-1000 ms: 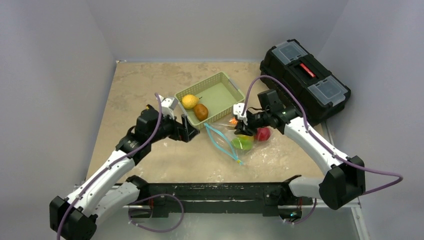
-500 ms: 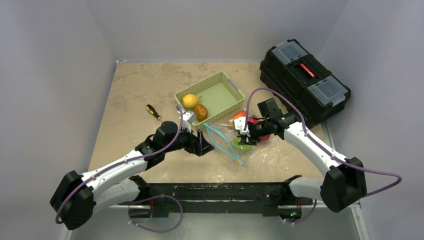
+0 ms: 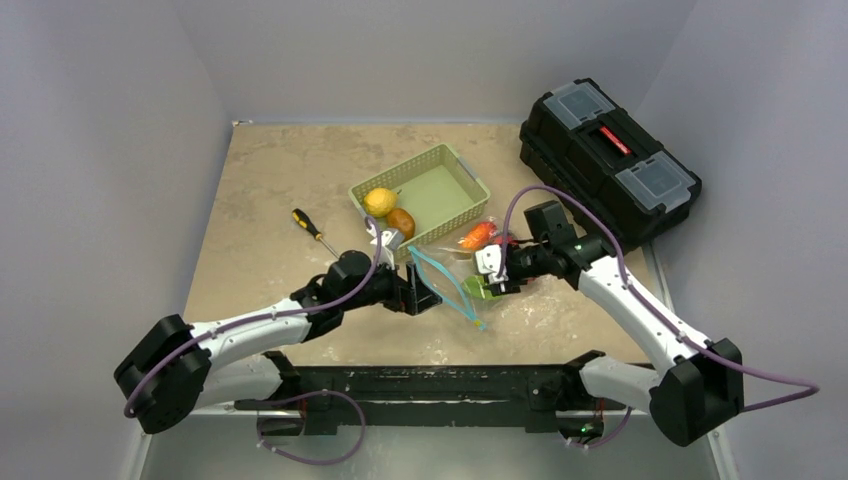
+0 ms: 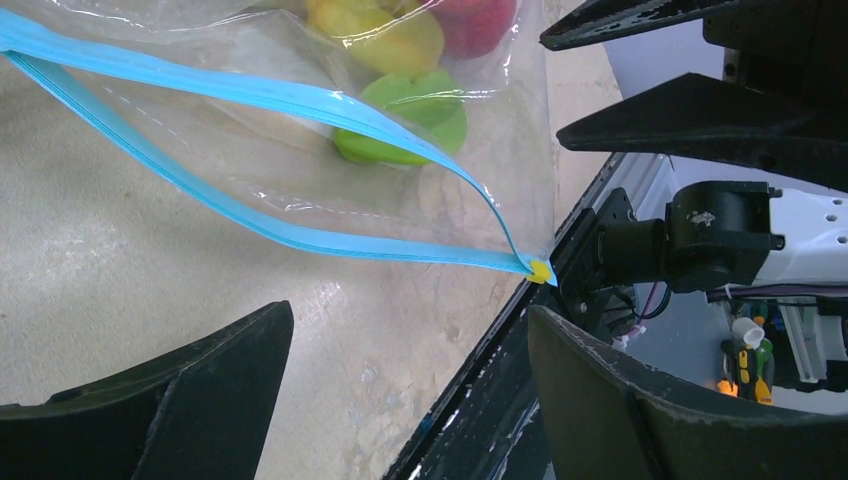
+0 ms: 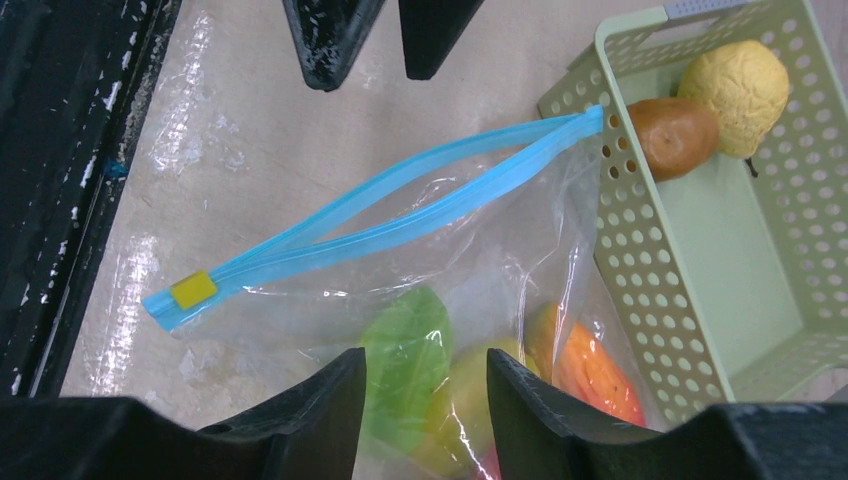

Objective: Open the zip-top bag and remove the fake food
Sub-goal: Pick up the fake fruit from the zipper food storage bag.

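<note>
Lying flat, zip-top bag (image 3: 458,268) opens leftward, zipper (image 5: 560,140) running from basket (image 3: 467,167) frontward; both jaws apart.

The zip-top bag (image 3: 455,280) is lying on the table (image 3: 260,170) between the two grippers. Its zipper edge is facing the left gripper (image 3: 428,300), and its far corner is sitting right against the basket (image 3: 445,185) just behind it. The right gripper (image 3: 493,273) is hanging over the bag's right part, above the fake food (image 5: 405,355) inside. Two more pieces (image 3: 380,202) are resting in the basket's left end. The screwdriver (image 3: 312,228) is lying left of the basket. The toolbox (image 3: 610,160) is standing at the table's right edge, behind the right arm.
</note>
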Robot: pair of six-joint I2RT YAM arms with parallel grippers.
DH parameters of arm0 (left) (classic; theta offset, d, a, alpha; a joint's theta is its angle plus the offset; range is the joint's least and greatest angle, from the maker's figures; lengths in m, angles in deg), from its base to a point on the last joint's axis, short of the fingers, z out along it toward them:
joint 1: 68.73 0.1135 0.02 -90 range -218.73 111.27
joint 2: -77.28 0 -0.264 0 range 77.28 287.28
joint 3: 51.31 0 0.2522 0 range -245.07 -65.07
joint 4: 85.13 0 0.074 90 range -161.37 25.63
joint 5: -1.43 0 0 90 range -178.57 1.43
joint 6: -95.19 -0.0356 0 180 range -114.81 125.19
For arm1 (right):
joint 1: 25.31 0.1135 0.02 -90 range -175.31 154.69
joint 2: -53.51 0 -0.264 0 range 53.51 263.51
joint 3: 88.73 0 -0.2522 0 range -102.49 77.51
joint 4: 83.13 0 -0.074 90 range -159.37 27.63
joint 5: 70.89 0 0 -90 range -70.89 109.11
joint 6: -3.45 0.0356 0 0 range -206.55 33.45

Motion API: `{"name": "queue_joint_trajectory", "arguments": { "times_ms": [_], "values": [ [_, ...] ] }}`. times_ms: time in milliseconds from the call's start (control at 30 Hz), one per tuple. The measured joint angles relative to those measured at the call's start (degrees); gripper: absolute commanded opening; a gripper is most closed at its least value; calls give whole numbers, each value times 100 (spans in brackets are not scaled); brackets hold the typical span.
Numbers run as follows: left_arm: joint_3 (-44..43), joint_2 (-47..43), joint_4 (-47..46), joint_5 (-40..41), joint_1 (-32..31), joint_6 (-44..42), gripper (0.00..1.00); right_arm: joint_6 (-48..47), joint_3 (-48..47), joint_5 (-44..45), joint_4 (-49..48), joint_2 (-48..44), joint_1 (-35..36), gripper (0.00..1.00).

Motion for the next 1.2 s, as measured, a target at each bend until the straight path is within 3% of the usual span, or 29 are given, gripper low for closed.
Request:
{"name": "queue_joint_trajectory", "arguments": {
  "times_ms": [400, 1200],
  "values": [
    [177, 409, -494, 76, -103, 120, 77, -684, 278, -48, 278, -114, -2, 55],
    [179, 787, -776, 144, -428, -756, 75, -570, 352, -35, 109, 144, -76, 60]
  ]
}}
